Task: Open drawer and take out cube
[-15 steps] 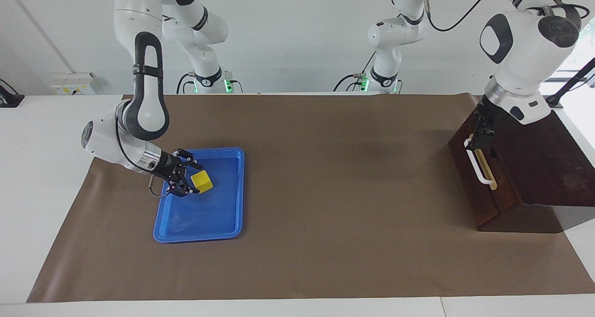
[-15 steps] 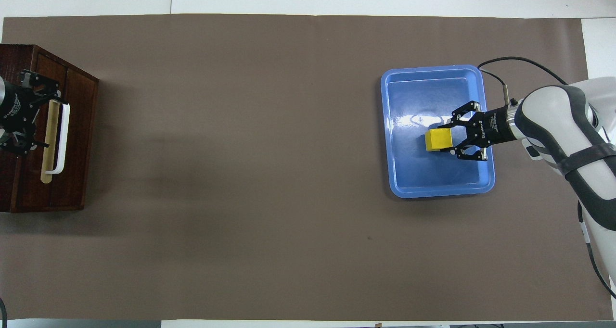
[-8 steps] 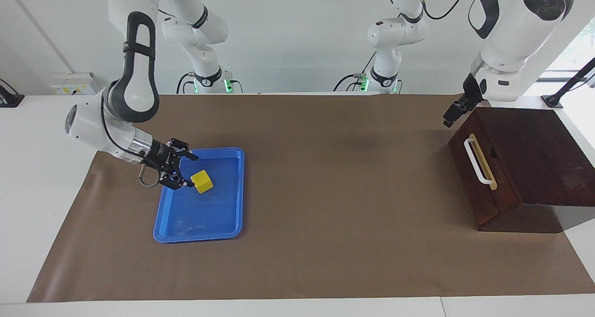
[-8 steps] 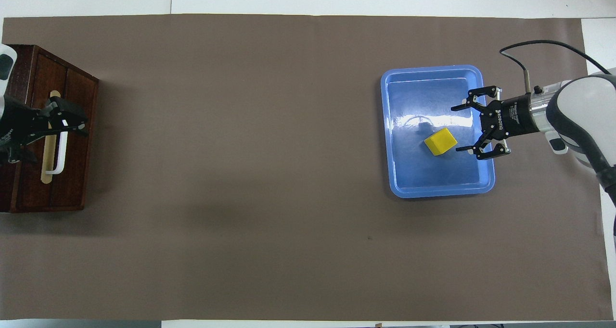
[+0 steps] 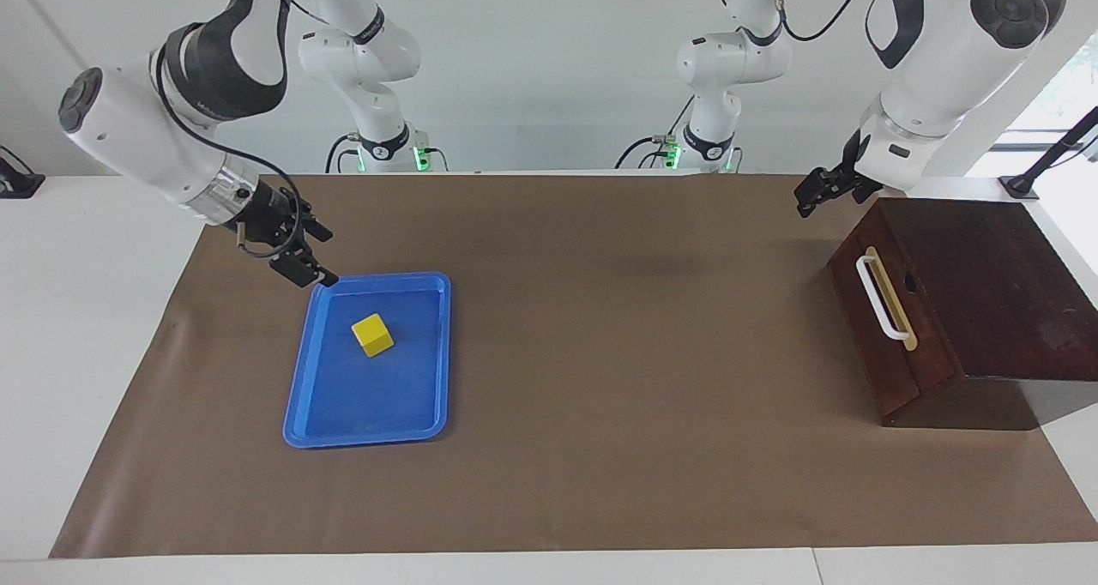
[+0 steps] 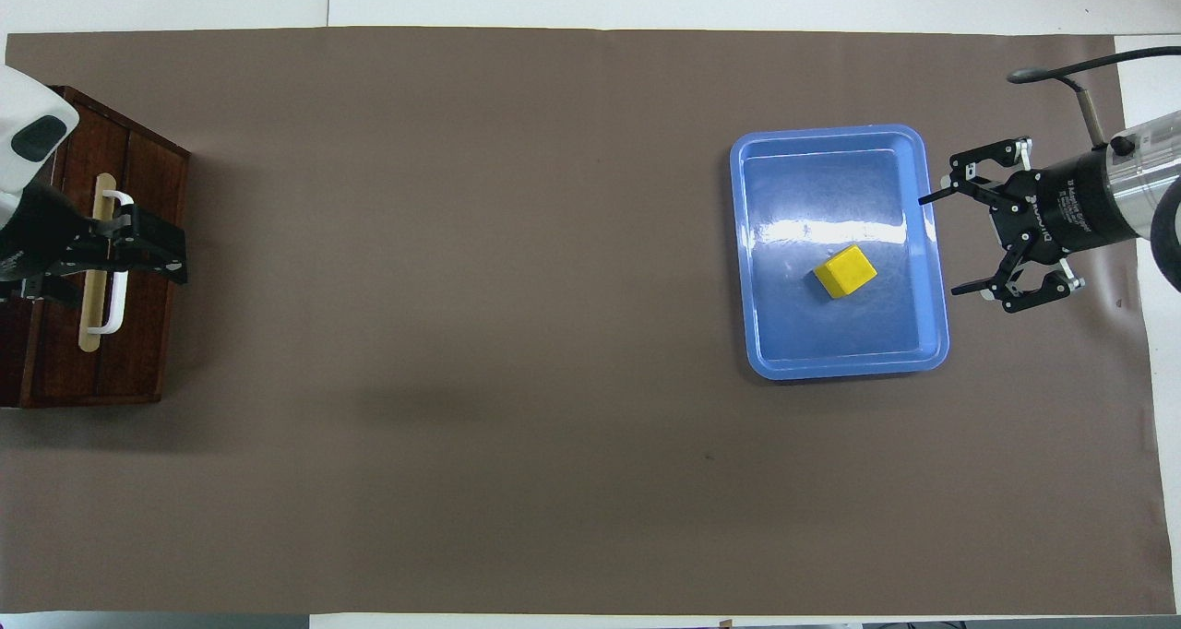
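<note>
Cube: yellow cube (image 5: 372, 334) lies loose in the blue tray (image 5: 429, 413), near the tray's middle, nothing touching it; a second ago it sat between the right gripper's fingers, half a second ago it was already free.
Right gripper: right gripper (image 5: 313, 255) has pulled up and away from the cube and now hangs in the air by the middle of the tray's outer long side, fingers spread wide, holding nothing.
Left gripper: left gripper (image 5: 811, 195) has lifted off the white handle (image 5: 879, 298), where it was a second ago, and now hangs above the brown mat (image 5: 618, 353) just in front of the box; fingers look apart, though they are seen end-on and small, so this is only probable.
Drawer: drawer (image 5: 888, 328) of the dark wooden box (image 5: 986, 285) at the left arm's end of the table, with a thin pale strip showing by the handle, the same as a second ago.
Tray: same place as before, toward the right arm's end of the table, well apart from the box.
Facing view only: height of both grippers over the table, and both arms from base to wrist.
Overhead view only: right gripper (image 6: 983, 242) with both fingers clearly splayed, just off the tray's rim (image 6: 936, 269); left gripper (image 6: 152, 255) overlapping the handle (image 6: 115, 288) though it is raised clear of it; cube (image 6: 844, 271) turned slightly askew to the tray's edges.
</note>
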Robot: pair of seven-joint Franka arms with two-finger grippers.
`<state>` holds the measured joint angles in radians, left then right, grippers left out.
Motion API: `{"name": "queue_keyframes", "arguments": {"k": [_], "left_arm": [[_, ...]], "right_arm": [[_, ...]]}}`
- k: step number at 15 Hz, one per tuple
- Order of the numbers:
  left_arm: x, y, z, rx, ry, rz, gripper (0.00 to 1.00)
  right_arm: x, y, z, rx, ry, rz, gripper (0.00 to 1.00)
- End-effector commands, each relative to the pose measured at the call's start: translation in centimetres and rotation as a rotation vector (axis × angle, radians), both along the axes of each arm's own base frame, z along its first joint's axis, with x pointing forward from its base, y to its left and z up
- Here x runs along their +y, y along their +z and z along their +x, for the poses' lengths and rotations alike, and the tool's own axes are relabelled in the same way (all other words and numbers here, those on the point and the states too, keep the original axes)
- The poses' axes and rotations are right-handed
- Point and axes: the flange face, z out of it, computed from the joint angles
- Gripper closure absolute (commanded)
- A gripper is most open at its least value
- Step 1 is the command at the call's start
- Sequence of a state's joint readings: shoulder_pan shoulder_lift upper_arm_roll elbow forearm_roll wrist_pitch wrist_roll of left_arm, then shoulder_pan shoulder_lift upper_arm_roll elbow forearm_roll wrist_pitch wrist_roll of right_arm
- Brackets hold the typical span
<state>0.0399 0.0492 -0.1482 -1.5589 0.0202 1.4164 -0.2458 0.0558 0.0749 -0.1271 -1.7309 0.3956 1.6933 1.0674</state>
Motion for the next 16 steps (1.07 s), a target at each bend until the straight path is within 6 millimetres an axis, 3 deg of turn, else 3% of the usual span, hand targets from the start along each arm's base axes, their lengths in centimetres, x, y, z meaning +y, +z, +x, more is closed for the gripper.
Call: {"name": "queue_keyframes", "arguments": {"k": [1, 3, 4, 5, 8, 11, 16], "left_arm": [[0.2, 1.3, -1.2, 0.043, -0.104, -0.032, 0.0], [0.3, 1.6, -2.7, 0.062, -0.131, -0.031, 0.0], [0.3, 1.6, -2.5, 0.05, -0.133, -0.032, 0.0], [0.4, 1.7, -1.2, -0.021, -0.147, -0.038, 0.0], [0.3, 1.5, -1.1, -0.013, -0.148, -0.041, 0.0], [-0.9, 2.7, -1.0, -0.003, -0.171, -0.043, 0.0], [-0.9, 2.0, -1.5, 0.017, -0.182, -0.033, 0.0]], "right_arm": [[1.2, 3.5, -1.9, -0.071, 0.159, -0.098, 0.0], [0.6, 4.9, -3.1, -0.128, 0.384, -0.141, 0.0], [0.0, 5.3, -3.8, -0.143, 0.51, -0.159, 0.0], [-1.3, 6.2, -4.5, -0.183, 0.763, -0.221, 0.0], [-1.9, 6.5, -5.0, -0.186, 1.044, -0.299, 0.0], [-1.1, 6.5, -5.1, -0.201, 1.144, -0.288, 0.0], [-1.3, 6.5, -4.9, -0.227, 1.227, -0.274, 0.0]]}}
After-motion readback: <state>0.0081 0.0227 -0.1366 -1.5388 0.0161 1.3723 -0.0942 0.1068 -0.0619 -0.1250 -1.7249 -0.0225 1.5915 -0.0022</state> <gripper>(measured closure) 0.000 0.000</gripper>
